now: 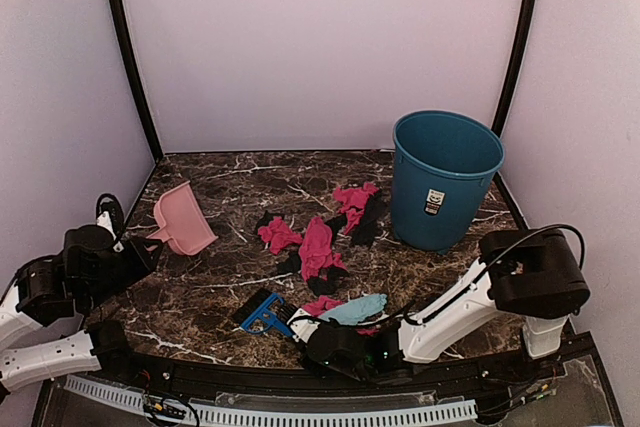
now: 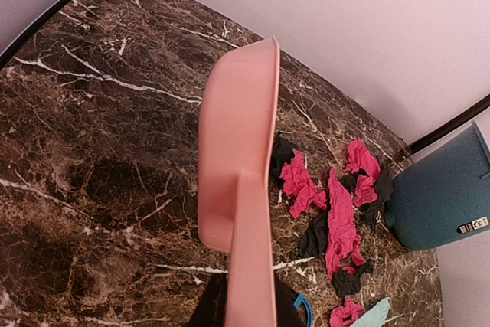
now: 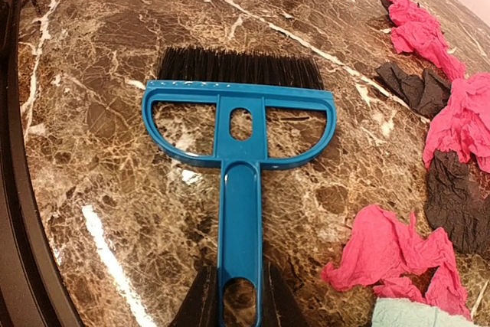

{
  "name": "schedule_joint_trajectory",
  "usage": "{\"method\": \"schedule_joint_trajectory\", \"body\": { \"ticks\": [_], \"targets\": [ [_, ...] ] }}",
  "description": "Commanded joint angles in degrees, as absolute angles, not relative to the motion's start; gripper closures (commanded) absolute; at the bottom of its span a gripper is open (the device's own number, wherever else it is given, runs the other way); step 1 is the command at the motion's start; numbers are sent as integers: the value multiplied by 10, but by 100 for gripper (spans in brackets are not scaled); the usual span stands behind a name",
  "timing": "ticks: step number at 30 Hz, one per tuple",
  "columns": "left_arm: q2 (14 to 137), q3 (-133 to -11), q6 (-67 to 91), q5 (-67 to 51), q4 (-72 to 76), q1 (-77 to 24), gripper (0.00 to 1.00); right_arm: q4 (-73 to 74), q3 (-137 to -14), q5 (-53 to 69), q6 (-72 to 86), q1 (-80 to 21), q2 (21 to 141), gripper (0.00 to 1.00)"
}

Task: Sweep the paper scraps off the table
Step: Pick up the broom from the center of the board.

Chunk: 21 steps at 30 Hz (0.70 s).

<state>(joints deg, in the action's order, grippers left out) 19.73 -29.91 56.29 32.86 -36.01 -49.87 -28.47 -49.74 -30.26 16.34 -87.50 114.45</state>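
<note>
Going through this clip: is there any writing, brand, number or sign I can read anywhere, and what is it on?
Sticker on the bin: white label with dark marks, too small and blurred to read in any view.
Brush, dustpan, scraps, table: no print visible.

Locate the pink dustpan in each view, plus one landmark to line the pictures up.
Top external: dustpan left of centre.
Left wrist: mid-frame, handle running to the bottom edge.
Right wrist: not in it.
Shared landmark: light blue paper scrap, low in all three.
</note>
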Motion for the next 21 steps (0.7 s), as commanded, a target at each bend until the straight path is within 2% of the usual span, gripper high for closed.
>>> {"method": "schedule_joint_trajectory", "body": {
  "ticks": [1,21],
  "targets": [
    [219,-270,581,329,-323,-500,100,-237,-477,-294,159,-870,1131,97],
    [259,-182,651,295,-241,-493,96,-220,-425,-291,163,-869,978,100]
  ]
}}
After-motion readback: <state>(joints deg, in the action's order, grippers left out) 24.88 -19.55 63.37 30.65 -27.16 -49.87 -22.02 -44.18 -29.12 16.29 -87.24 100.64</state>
